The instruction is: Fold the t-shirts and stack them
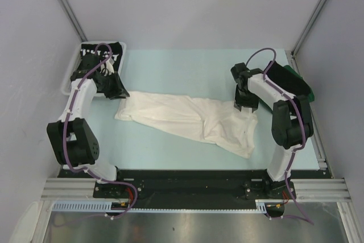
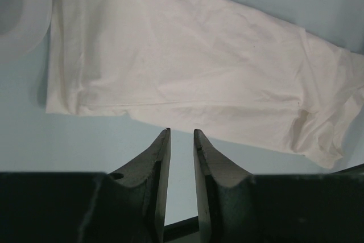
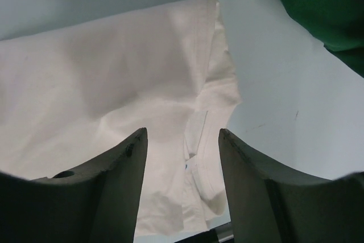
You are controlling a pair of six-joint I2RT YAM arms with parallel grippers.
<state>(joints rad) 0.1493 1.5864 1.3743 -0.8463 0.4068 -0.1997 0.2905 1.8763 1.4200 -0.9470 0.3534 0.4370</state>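
The white t-shirt [image 1: 187, 119] lies rumpled and stretched out across the middle of the pale desk [image 1: 187, 66], one end near the basket [image 1: 67, 81] at the far left, the other bunched towards the right arm. The right gripper [image 3: 182, 132] hangs over that bunched end, jaws well apart, a folded edge of the cloth showing between them; I can't tell if it touches. The left gripper [image 2: 181, 135] hovers just beside the shirt's other end, jaws only slightly parted, holding nothing. A black t-shirt [image 1: 101, 54] with white lettering sits in the basket. A green t-shirt [image 3: 318, 4] lies at the desk's right edge.
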